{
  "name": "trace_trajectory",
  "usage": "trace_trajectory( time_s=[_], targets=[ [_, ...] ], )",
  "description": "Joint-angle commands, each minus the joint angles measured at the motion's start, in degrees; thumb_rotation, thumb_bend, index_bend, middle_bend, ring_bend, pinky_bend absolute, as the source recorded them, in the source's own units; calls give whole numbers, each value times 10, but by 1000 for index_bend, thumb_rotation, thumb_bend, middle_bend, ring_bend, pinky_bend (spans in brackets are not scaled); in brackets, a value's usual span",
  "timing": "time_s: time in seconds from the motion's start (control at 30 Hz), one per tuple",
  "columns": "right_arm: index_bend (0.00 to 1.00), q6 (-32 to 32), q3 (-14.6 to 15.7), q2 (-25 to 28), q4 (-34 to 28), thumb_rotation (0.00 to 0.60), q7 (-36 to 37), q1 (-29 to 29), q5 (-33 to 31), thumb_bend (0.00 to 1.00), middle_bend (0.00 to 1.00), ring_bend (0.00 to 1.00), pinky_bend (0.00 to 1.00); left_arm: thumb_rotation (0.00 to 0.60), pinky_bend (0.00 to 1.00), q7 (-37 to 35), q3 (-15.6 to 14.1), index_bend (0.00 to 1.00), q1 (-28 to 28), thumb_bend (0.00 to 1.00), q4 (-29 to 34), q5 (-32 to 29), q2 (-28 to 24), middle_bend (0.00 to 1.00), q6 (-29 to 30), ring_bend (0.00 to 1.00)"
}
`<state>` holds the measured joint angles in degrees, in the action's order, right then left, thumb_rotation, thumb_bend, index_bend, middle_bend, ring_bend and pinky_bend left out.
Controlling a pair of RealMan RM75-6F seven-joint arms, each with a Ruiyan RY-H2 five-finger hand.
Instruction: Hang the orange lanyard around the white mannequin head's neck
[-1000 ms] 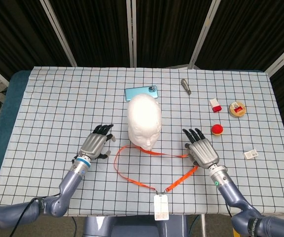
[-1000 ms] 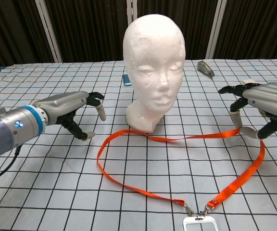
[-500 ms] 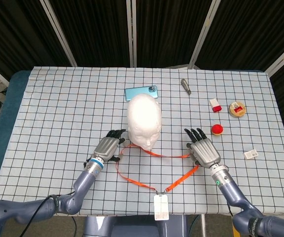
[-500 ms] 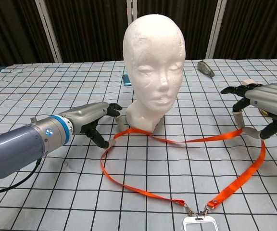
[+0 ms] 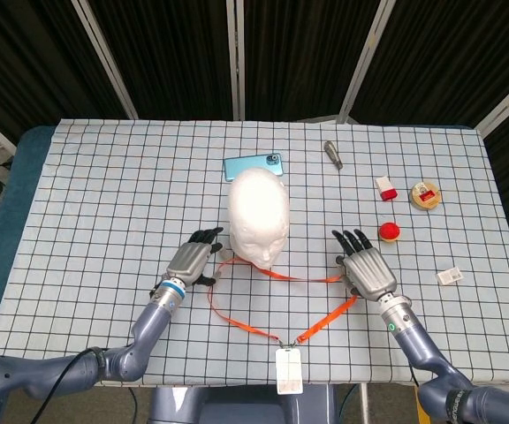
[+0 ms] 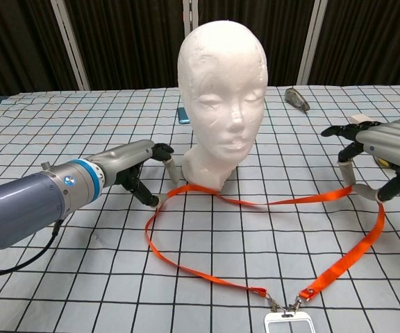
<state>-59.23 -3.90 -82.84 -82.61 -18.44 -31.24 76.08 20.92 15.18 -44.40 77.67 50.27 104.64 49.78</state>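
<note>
The white mannequin head (image 5: 258, 216) (image 6: 222, 90) stands upright mid-table. The orange lanyard (image 5: 237, 321) (image 6: 207, 277) lies in a loop in front of its base, with its badge (image 5: 288, 370) (image 6: 288, 323) at the near table edge. My left hand (image 5: 193, 261) (image 6: 134, 170) sits at the loop's left end beside the head's base, with fingertips (image 6: 157, 200) touching the strap and fingers apart. My right hand (image 5: 365, 269) (image 6: 384, 146) holds the loop's right end between finger and thumb, lifted off the table.
A blue phone (image 5: 253, 165) lies behind the head. A metal piece (image 5: 333, 154), a small red-and-white box (image 5: 385, 187), a round tin (image 5: 426, 195), a red ball (image 5: 389, 231) and a small white block (image 5: 450, 276) lie on the right of the checked cloth.
My left hand moved right to the head's base and pushed the loop's left end inward. The right hand shifted only slightly.
</note>
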Motion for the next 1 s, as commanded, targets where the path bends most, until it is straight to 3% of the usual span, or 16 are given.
trace_trajectory(
  time_s=[0.03, 0.53, 0.7, 1.0],
  targets=[
    [720, 0, 1, 0, 1, 600, 1, 0, 1, 482, 36, 0, 0, 600, 0, 1, 1, 385, -1, 416, 4, -7, -2, 0, 2, 0],
    [720, 1, 3, 0, 2, 600, 9, 1, 7, 482, 38, 0, 0, 600, 0, 17, -3, 388, -16, 416, -25, -49, 18, 0, 9, 0],
    [719, 1, 3, 1, 2, 600, 9, 1, 8, 482, 38, 0, 0, 600, 0, 19, -5, 393, -18, 486, -32, -58, 20, 0, 6, 0],
    [719, 2, 3, 1, 1, 600, 8, 1, 9, 482, 38, 0, 0, 600, 0, 20, -10, 430, -22, 492, -32, -63, 19, 0, 4, 0]
  ],
)
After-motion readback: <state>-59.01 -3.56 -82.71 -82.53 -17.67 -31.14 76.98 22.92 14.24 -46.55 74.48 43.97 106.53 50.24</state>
